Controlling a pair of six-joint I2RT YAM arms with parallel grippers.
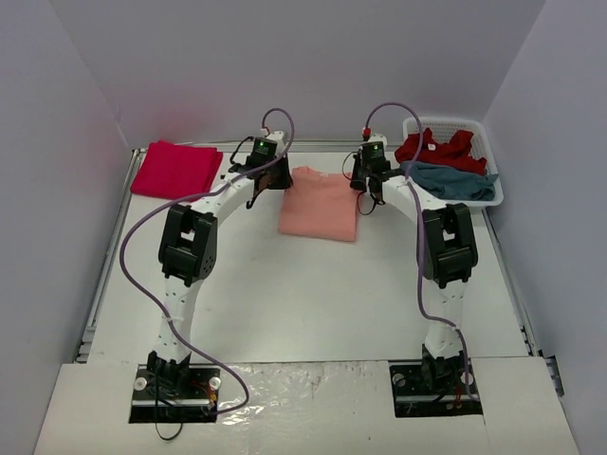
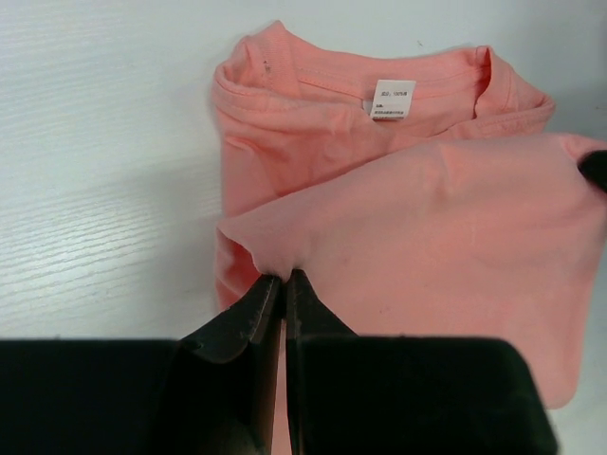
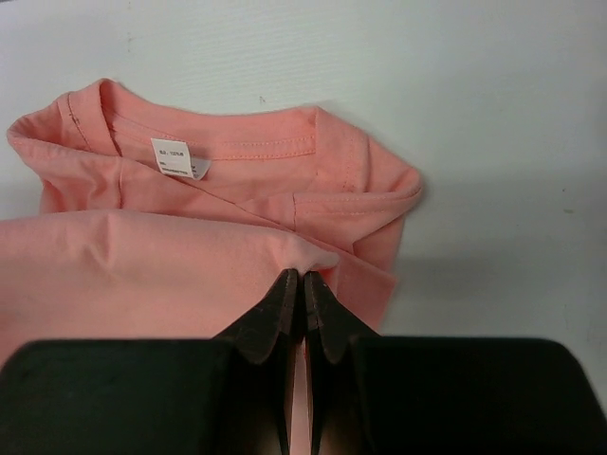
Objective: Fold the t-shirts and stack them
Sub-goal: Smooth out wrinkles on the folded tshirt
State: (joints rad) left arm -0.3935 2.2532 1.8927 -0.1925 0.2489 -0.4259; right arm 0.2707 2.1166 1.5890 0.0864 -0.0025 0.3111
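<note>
The salmon-orange short-sleeved cloth t-shirt [image 1: 319,204] lies on the white surface [image 1: 285,303] between the 2 claws, with its collar on the far side of both.

The left claw [image 2: 283,281] is closed on 1 corner of the upper cloth layer. The right claw [image 3: 303,277] is closed on the opposite corner. In each wrist view the jaws stand pressed together with only a thin pinch of cloth between them. Gripping 2 corners at once keeps the carried edge taut and straight, so the layer can be laid level instead of bunching. Whether each pinch takes 1 layer or more cannot be told from these views.

Beyond each claw, the collar and its white sewn-in label [image 2: 392,99] are uncovered, and the raised layer stops short of them. Judgement: the step in hand is the hem-to-collar fold, not yet completed.

Well to the left of the left claw, a crimson red folded t-shirt [image 1: 175,169] lies flat, probably as the base of the stack. Just to the right of the right claw, the white plastic slotted basket [image 1: 450,121] holds a crumpled crimson red t-shirt [image 1: 436,149] and a dusty teal-blue t-shirt [image 1: 453,180], apparently awaiting folding.
</note>
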